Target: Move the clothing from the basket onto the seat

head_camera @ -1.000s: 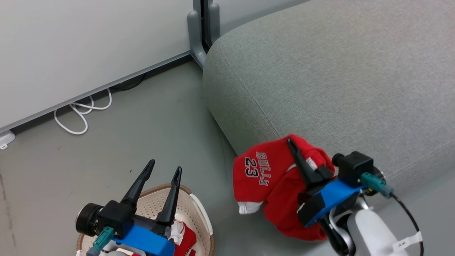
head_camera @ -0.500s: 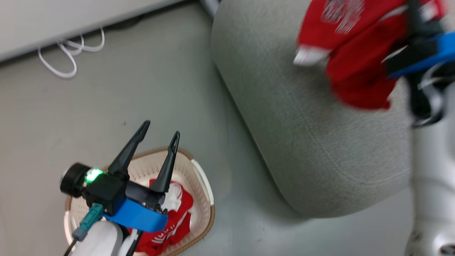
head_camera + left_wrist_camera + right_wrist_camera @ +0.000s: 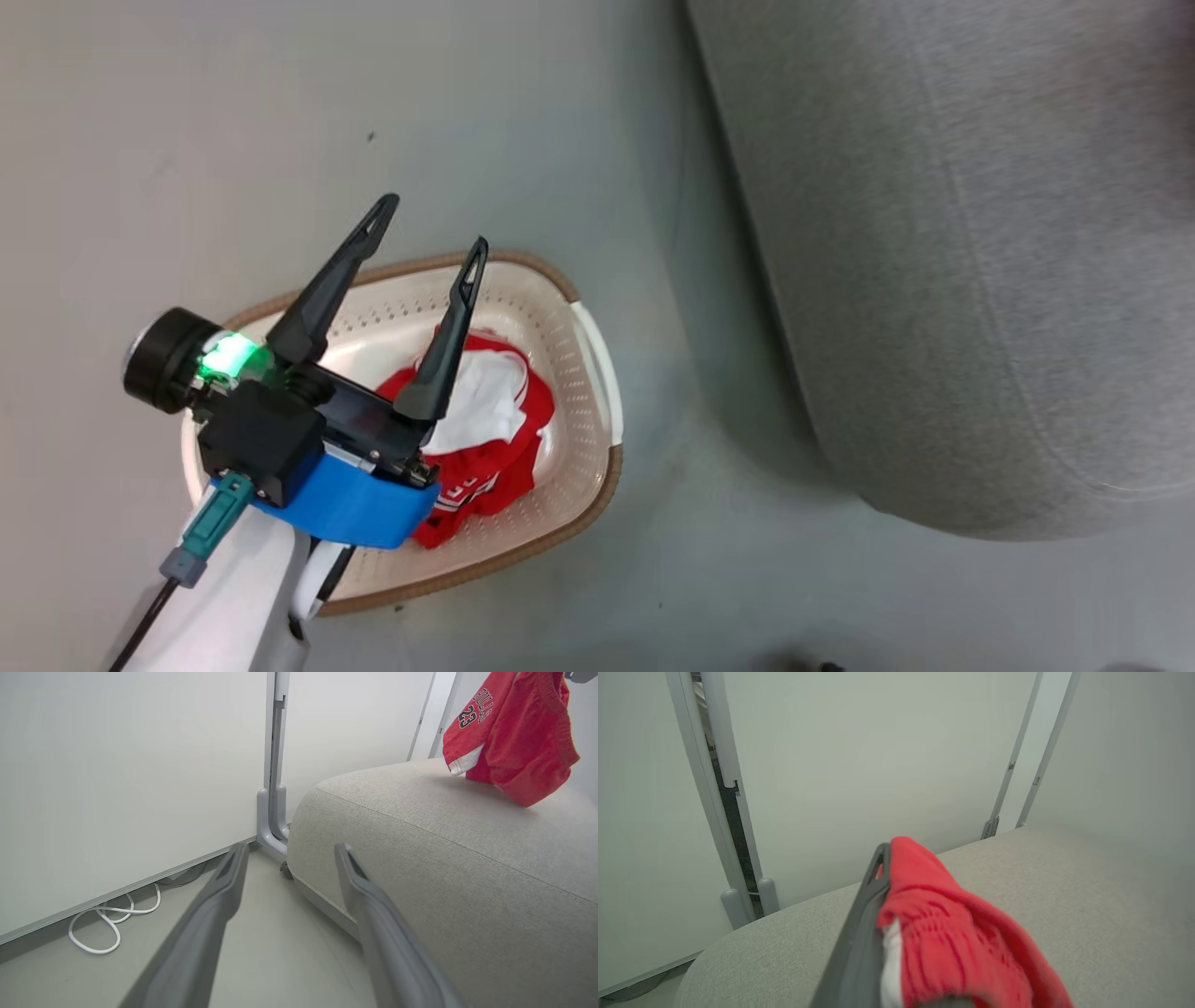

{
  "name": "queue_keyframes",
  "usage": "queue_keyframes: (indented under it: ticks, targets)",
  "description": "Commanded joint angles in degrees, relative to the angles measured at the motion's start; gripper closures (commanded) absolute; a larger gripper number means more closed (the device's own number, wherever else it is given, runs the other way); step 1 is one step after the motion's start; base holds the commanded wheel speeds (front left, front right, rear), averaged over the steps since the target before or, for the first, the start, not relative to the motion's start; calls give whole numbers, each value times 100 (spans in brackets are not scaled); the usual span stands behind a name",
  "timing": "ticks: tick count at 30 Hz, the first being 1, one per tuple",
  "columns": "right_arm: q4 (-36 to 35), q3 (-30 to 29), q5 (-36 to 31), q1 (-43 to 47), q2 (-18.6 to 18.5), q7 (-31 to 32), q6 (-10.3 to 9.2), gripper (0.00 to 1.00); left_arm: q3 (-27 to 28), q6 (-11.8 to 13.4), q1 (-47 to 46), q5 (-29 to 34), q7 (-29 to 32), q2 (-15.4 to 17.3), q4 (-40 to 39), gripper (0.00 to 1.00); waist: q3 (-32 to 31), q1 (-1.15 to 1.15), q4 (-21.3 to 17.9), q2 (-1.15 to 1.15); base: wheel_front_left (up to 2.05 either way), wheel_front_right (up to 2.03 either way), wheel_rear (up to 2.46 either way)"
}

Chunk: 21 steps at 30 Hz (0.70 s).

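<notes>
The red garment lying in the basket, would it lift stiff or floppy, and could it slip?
Probably floppy: the red garment lies crumpled in the basket, so it should drape and trail when lifted. Likely light: the other red garment hangs limp in loose folds above the sofa. Slipping seems unlikely, as the knit looks textured.

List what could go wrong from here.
1. The held red garment drapes over the shut right tool; on release it may snag there instead of dropping onto the seat.
2. The open left tool hangs over the basket; reaching for the crumpled garment inside, a finger could catch the perforated wall.
</notes>
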Motion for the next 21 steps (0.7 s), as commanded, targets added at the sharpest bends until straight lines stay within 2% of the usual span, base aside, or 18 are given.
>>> queue_keyframes:
  ticks: [1,7,8,9,10,15,21]
  targets:
    - [57,-63,-43,-100,-68,-4,1,100,17,-4,-123,33,-27,31,-51,0,270,-1,215,0,0,0,0]
    - [512,-639,-415,118,75,-261,1,100,23,-4,-228,81,-27,62,-177,0,500,-1,340,0,0,0,0]
    - [610,-732,-487,166,124,-320,1,75,17,-4,-228,69,-27,57,-181,0,514,-1,353,0,0,0,0]
    - [717,-835,-565,210,183,-387,1,15,8,-4,-222,66,-27,53,-177,0,522,-1,365,0,0,0,0]
    - [827,-879,-622,239,236,-427,1,0,-3,-4,-216,63,-27,47,-168,0,523,-1,377,0,0,0,0]
    - [1271,-903,-902,365,239,-653,1,0,-42,-4,-199,94,-27,-6,-64,0,390,-1,451,0,0,0,0]
    - [1596,-650,-1078,532,239,-948,1,0,-48,-4,-92,26,-27,-137,53,0,53,-1,487,0,0,0,0]
